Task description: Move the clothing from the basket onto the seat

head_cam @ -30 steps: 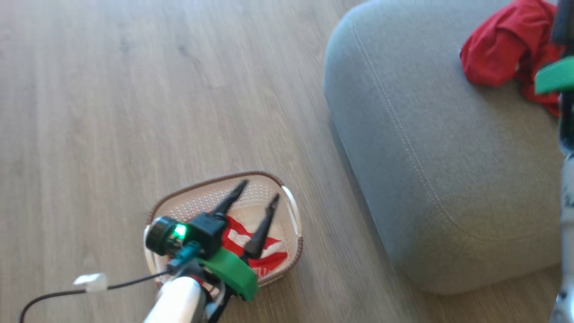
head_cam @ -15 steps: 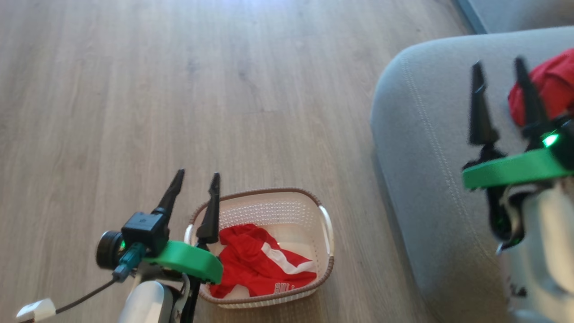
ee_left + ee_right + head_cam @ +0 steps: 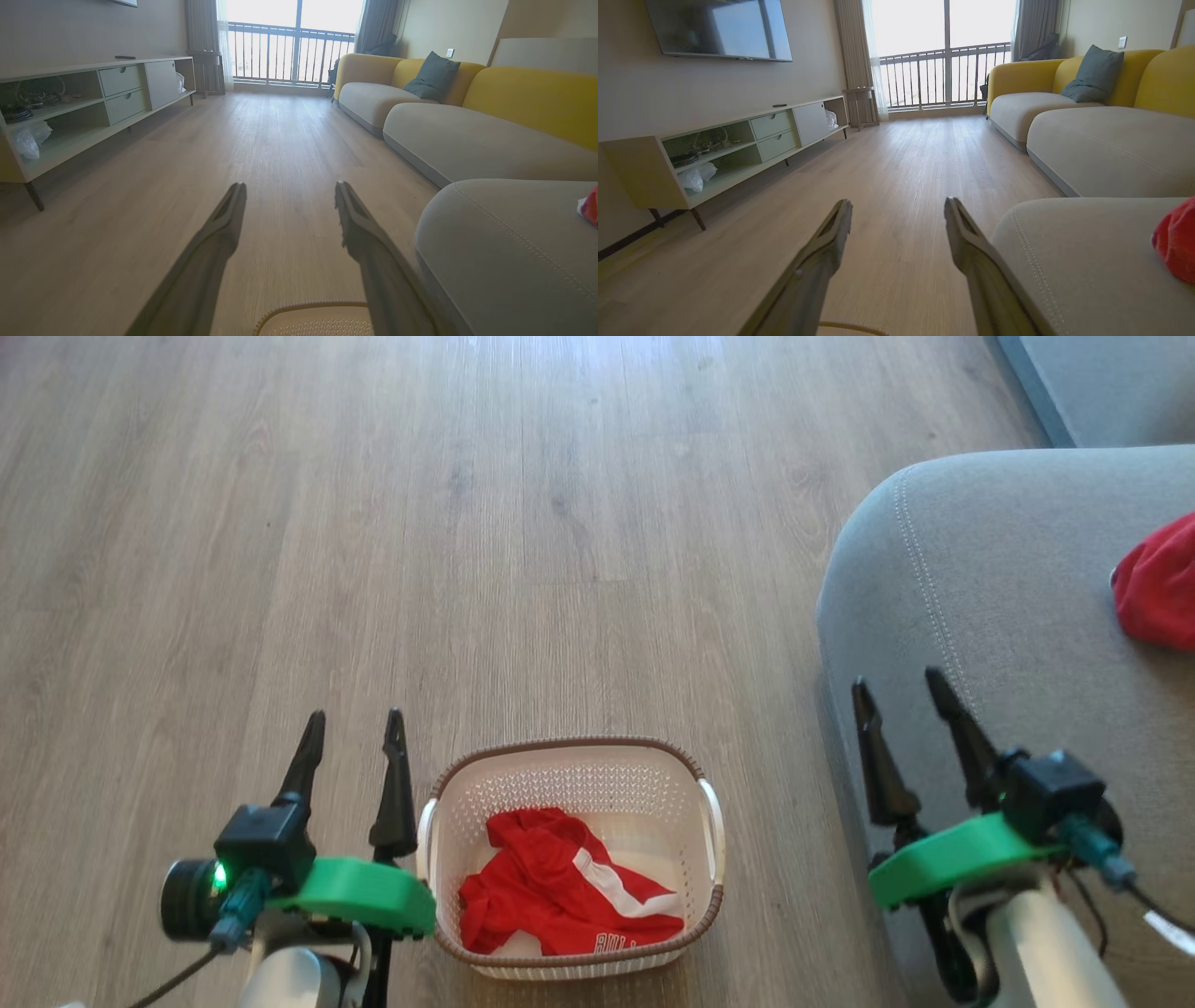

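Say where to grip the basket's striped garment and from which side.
Best pinch the striped red garment at its bunched far fold, coming down from above: the basket walls close off every side, and the open left gripper sits nearest.

From the head we look steeply down on the floor (image 3: 560,523), basket (image 3: 560,779) and seat (image 3: 1008,616). Our wrist views sit low, facing along the floor toward the window (image 3: 971,23). All share the seat's corner.
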Robot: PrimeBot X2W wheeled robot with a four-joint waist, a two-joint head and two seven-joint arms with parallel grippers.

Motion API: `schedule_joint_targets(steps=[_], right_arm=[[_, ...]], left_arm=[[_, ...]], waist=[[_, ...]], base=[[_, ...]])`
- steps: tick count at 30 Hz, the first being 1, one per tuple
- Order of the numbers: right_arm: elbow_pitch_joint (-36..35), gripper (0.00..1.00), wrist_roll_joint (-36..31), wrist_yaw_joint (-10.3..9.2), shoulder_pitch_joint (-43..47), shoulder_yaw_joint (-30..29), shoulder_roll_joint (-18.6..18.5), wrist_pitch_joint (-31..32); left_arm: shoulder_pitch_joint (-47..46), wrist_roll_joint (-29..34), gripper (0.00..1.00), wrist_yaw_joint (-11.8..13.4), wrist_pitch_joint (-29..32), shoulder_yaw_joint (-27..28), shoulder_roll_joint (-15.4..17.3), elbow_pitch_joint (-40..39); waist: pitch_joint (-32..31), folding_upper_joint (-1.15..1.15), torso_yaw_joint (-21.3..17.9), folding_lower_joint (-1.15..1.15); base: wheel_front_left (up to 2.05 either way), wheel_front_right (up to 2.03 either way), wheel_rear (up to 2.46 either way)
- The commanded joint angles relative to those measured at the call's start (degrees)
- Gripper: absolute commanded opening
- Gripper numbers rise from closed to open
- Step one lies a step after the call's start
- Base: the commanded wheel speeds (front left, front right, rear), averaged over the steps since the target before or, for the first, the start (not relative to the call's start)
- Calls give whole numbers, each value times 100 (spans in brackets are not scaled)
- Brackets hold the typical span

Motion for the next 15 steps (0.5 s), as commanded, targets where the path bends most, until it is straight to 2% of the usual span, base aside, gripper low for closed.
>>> schedule_joint_targets(steps=[1, 9, 15], right_arm=[[-97, 100, -70, -1, -90, 181, 42, -29], [315, 100, -62, -1, 111, 225, 62, -29], [474, 100, -142, -1, 194, 180, 63, -29]], left_arm=[[-115, 39, 100, 79, -29, 224, 11, -189], [127, 183, 100, 252, -29, 227, 11, 143], [219, 147, 100, 294, -29, 215, 11, 276]], waist=[[-15, 0, -15, 1], [-54, 0, -123, 1], [-72, 0, -141, 1]], base=[[0, 0, 0], [0, 0, 0], [0, 0, 0]])
